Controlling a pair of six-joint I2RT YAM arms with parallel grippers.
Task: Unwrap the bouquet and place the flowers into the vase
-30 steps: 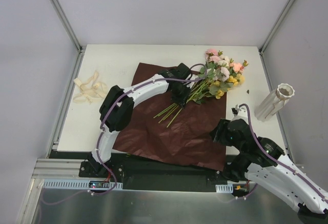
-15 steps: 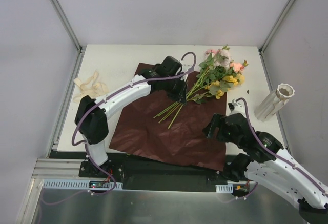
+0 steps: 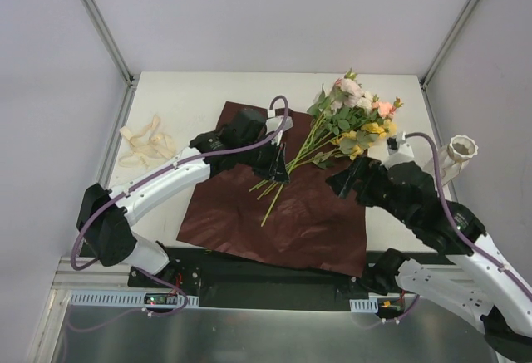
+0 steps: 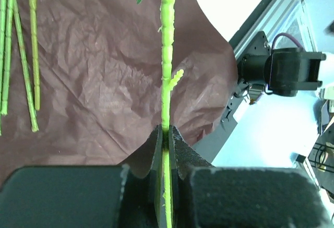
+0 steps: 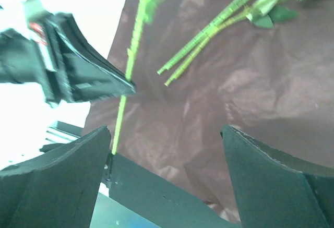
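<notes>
A: What covers the white desk (image 3: pixel 191 97)?

B: Mostly a maroon paper (image 3: pixel 307 222), spread flat and crinkled, its near edge at the desk's near edge.

A: And the flowers (image 3: pixel 353 118)?

B: Unwrapped. The pink, cream and yellow heads lie past the paper's far right corner, and most stems run back onto the paper.

A: The right end effector (image 5: pixel 164 131)?

B: It hangs over the paper's right side with its 2 fingers spread wide and nothing between them. Paper and green stems show below.

A: The left end effector (image 4: pixel 166 131)?

B: Over the paper's middle, its fingers closed tight on 1 green stem (image 4: pixel 167 56). That stem runs straight out from the pinch and is raised above the paper, apart from the loose stems lying to one side.

A: The vase (image 3: pixel 460 149)?

B: On the desk, right of the paper and well apart from it, partly hidden behind the right arm. Nothing is in its wavy rim.

A: Anything else?

B: A cream ribbon (image 3: pixel 145 143), loose, left of the paper.
</notes>
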